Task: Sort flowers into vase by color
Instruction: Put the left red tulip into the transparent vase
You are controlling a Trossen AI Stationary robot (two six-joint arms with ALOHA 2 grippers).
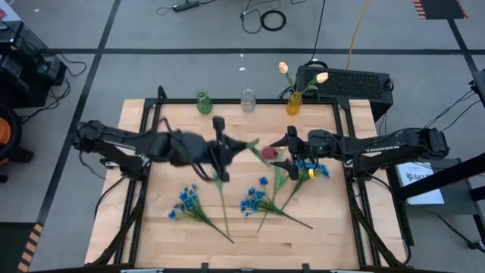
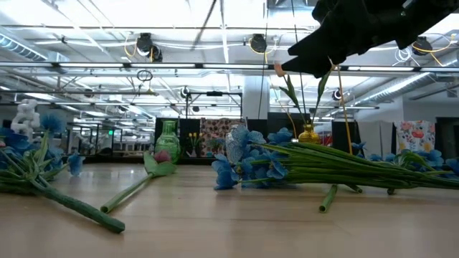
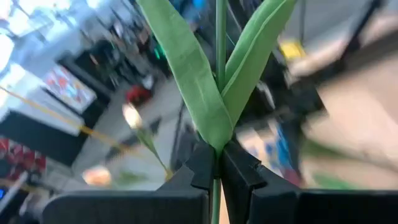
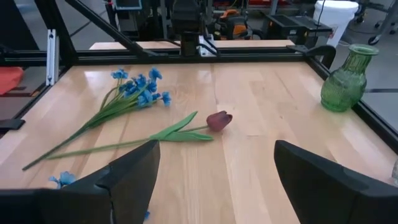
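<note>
My left gripper is over the table's middle, shut on a dark red tulip held in the air. A second red tulip lies flat on the wood beneath it, stem toward the near edge. My right gripper hovers open to the right of the held tulip, above a blue bunch. Two more blue bunches lie near the near edge. Two cream tulips stand in the yellow vase. My left gripper pinches the tulip's green stem between its two fingers, right at the base of its two long leaves. The stem runs on between the fingers toward the wrist. In the high view the leaves and red head stick out toward the table's right, off the wood.
A green vase and a clear vase stand at the far edge, left of the yellow one. A black metal frame borders the table. A black box sits behind the far right corner. Bare wood lies far left.
</note>
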